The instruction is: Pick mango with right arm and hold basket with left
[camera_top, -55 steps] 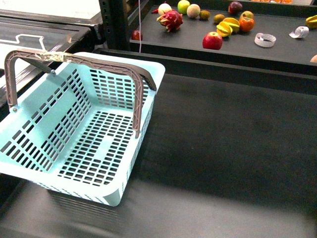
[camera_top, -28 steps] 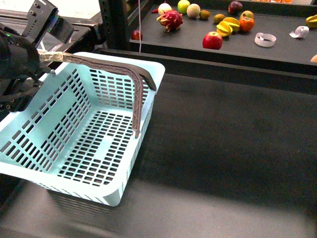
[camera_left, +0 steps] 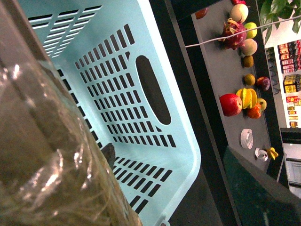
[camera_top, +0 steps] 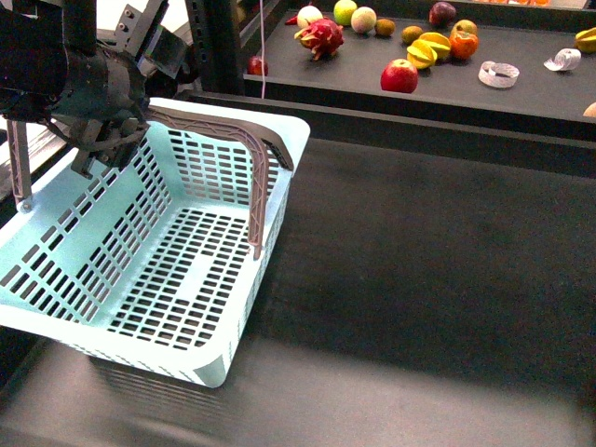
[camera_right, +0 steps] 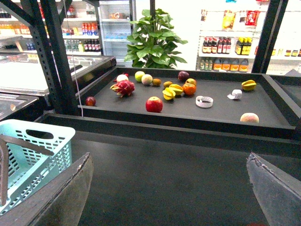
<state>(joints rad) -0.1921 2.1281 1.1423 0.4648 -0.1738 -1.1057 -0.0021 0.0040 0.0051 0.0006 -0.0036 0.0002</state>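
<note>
Basket (camera_top: pixel 186 279) sits on the table (camera_top: pixel 419 279) at my front left, close to the near edge. My left arm (camera_top: pixel 88 84) is over its far-left rim, at the middle of the raised handle (camera_top: pixel 259 186) (contact hidden). Behind the table a shelf (camera_top: pixel 531 107) runs across the back, to the right. On it: dragon fruit (camera_top: pixel 319 39) toward the left end, apple (camera_top: pixel 399 76) right of it and nearer me, tape roll (camera_top: pixel 499 74) further right. A post (camera_top: pixel 219 42) stands behind the basket, left of the shelf.
</note>
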